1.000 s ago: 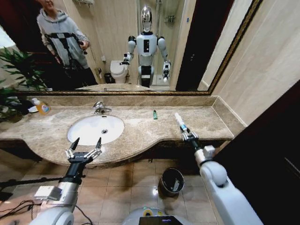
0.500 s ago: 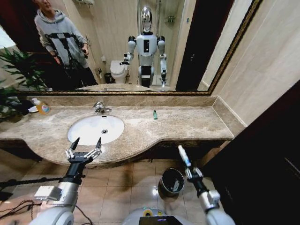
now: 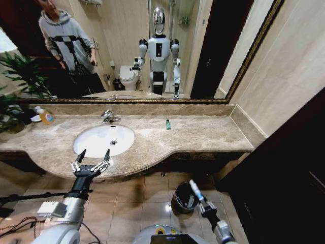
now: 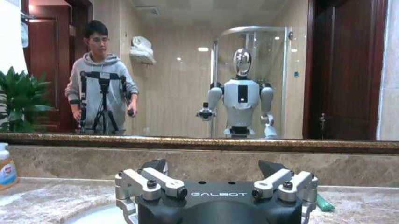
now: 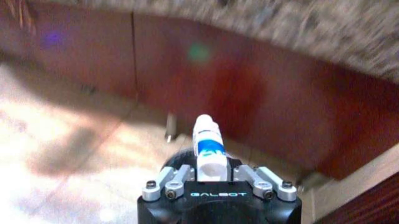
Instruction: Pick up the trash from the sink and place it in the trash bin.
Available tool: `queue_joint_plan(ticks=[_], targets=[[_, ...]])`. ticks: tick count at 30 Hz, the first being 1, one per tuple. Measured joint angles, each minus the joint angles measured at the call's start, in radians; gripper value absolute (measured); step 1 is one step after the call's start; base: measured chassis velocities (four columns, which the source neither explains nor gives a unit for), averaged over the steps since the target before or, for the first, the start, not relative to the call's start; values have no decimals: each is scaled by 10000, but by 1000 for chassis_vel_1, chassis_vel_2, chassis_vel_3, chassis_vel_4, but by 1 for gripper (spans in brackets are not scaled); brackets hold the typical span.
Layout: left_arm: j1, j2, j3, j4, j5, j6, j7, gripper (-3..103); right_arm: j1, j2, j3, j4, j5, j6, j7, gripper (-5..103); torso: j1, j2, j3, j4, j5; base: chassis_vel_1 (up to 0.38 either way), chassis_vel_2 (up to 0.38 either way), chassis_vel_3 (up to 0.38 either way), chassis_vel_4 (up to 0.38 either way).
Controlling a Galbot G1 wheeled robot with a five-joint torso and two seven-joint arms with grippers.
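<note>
Right tool is clamped on the white-blue tube right over the bin, left tool open by the sink; tube's tilted, could clip the rim and bounce out.

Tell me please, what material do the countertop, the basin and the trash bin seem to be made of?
Countertop: polished beige stone, probably marble, judging by mottled veining. Basin: glossy white, likely ceramic, by its smooth sheen. Trash bin: black with shiny rim, perhaps metal; unsure.
</note>
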State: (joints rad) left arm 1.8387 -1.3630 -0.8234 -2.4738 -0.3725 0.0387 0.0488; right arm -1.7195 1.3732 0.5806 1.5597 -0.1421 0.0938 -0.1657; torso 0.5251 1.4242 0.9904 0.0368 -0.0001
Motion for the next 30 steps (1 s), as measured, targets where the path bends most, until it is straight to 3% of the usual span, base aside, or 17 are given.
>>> queue_joint_plan(ticks=[6, 9, 30], targets=[[0, 1, 0, -1, 0, 0, 0, 100, 1006, 106, -236, -1040, -656, -1001, -549, 27, 0, 0, 0, 1, 1, 0, 0, 0, 0], [0, 1, 0, 0, 0, 0, 0, 100, 1895, 125, -436, -1795, -1605, -1476, -1057, 27, 0, 0, 1, 0, 0, 0, 0, 0, 0], [0, 1, -1, 0, 0, 0, 0, 100, 4027, -11, -643, -4237, -1929, -1894, -899, 27, 0, 0, 1, 0, 2, 0, 0, 0, 0]])
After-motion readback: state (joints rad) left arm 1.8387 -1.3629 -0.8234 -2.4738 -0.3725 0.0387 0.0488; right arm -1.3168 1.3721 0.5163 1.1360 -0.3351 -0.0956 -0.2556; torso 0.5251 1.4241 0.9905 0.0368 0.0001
